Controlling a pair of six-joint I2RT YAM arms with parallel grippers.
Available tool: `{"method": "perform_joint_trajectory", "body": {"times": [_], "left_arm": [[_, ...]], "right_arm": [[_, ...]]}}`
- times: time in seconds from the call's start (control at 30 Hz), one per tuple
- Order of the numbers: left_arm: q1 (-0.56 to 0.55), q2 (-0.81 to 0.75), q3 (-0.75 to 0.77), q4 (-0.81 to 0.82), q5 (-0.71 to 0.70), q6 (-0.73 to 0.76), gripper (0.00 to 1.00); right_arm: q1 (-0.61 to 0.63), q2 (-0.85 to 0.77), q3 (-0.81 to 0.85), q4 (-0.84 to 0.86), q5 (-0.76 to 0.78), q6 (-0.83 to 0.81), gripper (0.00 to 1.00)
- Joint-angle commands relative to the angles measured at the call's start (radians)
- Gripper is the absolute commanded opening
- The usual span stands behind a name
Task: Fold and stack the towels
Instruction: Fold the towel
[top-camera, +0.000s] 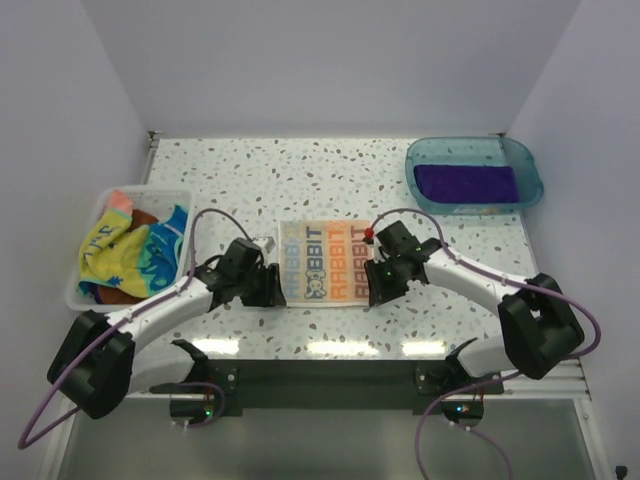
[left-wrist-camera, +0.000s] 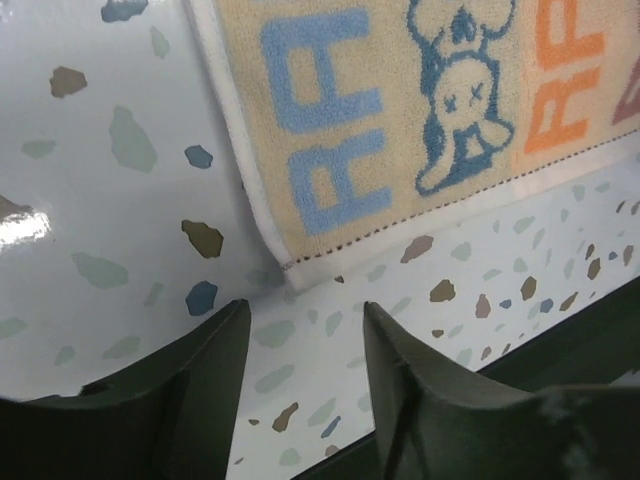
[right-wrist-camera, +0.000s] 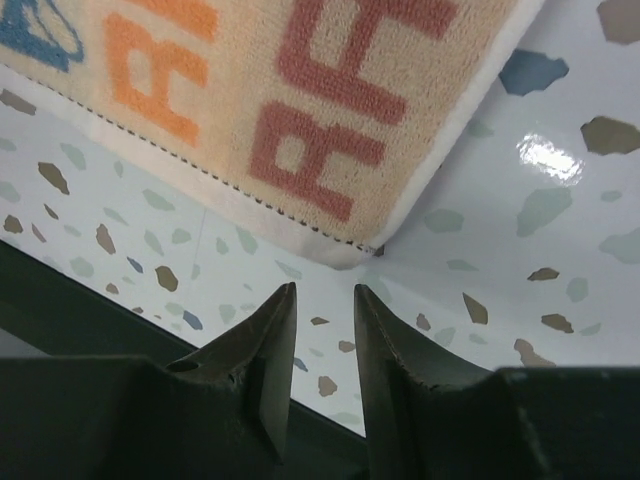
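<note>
RABBIT towel flat mid-table, left gripper fingers apart, empty, off its near-left corner, right gripper narrow gap, empty, off near-right corner, purple towel in far-right tray, bunched towels in left basket, lower ones mostly hidden

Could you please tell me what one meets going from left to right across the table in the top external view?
Pale bin holding the yellow and blue towel → left gripper → RABBIT towel → right gripper → blue tray holding the purple towel.
</note>
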Motion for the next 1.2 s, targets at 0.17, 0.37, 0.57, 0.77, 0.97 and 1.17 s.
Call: {"method": "perform_joint_trajectory", "body": {"times": [0.17,0.37,0.57,0.77,0.97,1.17], "left_arm": [[-0.007,-0.156,-0.062,0.021,0.022,-0.185,0.66],[-0.007,-0.120,-0.075,0.078,-0.010,-0.246,0.60],[-0.005,-0.063,-0.070,0.147,-0.019,-0.274,0.50],[-0.007,-0.026,-0.073,0.164,-0.022,-0.277,0.47],[-0.009,-0.015,-0.089,0.180,-0.021,-0.286,0.46],[-0.012,0.012,-0.092,0.170,-0.030,-0.286,0.44]], "right_arm": [[0.007,-0.202,-0.069,-0.033,0.042,0.137,0.52],[0.007,-0.258,-0.166,0.116,0.042,0.368,0.56],[0.007,-0.240,-0.273,0.271,0.062,0.531,0.55],[0.004,-0.280,-0.333,0.341,0.127,0.634,0.54],[-0.012,-0.331,-0.399,0.401,0.147,0.720,0.56],[-0.015,-0.315,-0.439,0.461,0.147,0.775,0.56]]}}
